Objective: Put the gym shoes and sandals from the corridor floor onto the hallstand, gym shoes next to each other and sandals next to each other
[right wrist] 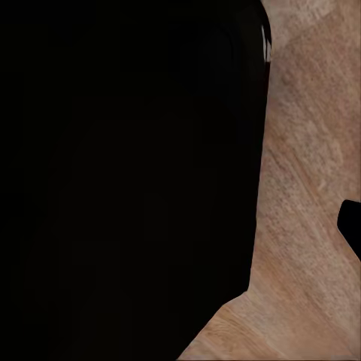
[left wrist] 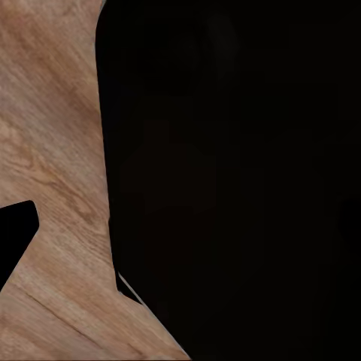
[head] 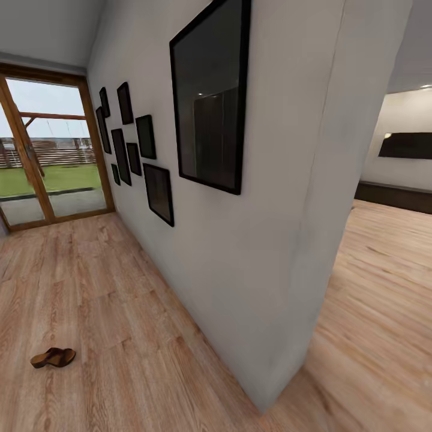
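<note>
The light brown wood-grain plank corridor floor (head: 102, 312) lies closest under the head camera, running away toward the far end of the passage. At the left of that view a single flat brown leather slip-on sandal (head: 53, 357) rests on the planks, alone and well apart from the wall, so it is not yet on any rack. The other sandal, the gym shoes and the hallstand cannot be located from these pictures.

Further left and back, a wood-framed glass door (head: 42, 150) closes the corridor, with grass and a fence beyond it. Moving right, a cluster of small black picture frames (head: 129, 147) hangs on the pale grey wall (head: 264, 270), followed by one large black-framed panel (head: 210, 96). The wall ends in a corner, and past it an adjoining room (head: 390, 240) opens with the same flooring.

Both wrist views look down at planks beside a large dark mass, probably the robot's own body, which suggests the arms hang tucked for travel. Whether either claw is spread or pressed together cannot be told.
</note>
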`<state>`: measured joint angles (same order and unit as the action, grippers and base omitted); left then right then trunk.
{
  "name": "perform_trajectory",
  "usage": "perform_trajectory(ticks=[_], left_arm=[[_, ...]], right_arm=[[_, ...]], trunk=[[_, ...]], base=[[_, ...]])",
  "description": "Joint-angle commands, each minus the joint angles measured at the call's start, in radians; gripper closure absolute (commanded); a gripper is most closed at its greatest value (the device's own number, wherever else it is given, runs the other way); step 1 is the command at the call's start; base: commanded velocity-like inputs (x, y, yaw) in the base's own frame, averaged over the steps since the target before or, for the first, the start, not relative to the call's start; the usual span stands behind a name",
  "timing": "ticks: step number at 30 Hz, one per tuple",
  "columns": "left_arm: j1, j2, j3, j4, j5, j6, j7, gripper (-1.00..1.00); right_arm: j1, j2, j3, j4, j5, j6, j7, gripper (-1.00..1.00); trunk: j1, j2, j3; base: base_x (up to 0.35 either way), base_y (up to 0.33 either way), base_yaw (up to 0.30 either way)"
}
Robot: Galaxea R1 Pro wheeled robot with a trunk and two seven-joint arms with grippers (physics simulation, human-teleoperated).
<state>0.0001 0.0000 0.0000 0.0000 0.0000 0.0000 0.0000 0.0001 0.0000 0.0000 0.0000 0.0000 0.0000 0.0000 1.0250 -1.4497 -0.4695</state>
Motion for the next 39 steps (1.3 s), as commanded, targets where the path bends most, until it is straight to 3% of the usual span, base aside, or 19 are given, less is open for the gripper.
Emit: perform_trajectory(ticks=[1,15,29,38,39], left_arm=[[-0.001,0.000,0.002,0.000,0.000,0.000,-0.002,-1.00],[-0.001,-0.001,0.002,-0.051,0.000,-0.006,-0.002,-1.00],[-0.004,0.003,0.002,-0.130,-0.008,-0.084,0.000,-1.00],[-0.033,0.003,0.001,-0.181,-0.052,-0.135,-0.001,-1.00],[-0.042,0.003,0.001,-0.487,-0.099,-0.203,-0.001,-1.00]], right_arm=[[-0.005,0.000,-0.002,-0.002,0.001,0.000,-0.002,-1.00],[-0.006,0.000,0.000,-0.002,0.005,0.000,-0.003,-1.00],[-0.006,-0.001,0.001,-0.025,0.010,0.000,-0.002,-1.00],[-0.006,-0.004,-0.005,-0.076,0.003,-0.001,-0.004,-1.00],[-0.006,-0.006,-0.006,-0.303,0.002,-0.001,-0.005,-1.00]], trunk=[[0.000,0.000,0.000],[0.000,0.000,0.000],[0.000,0.000,0.000],[0.000,0.000,0.000],[0.000,0.000,0.000]], base=[[0.000,0.000,0.000],[0.000,0.000,0.000],[0.000,0.000,0.000],[0.000,0.000,0.000],[0.000,0.000,0.000]])
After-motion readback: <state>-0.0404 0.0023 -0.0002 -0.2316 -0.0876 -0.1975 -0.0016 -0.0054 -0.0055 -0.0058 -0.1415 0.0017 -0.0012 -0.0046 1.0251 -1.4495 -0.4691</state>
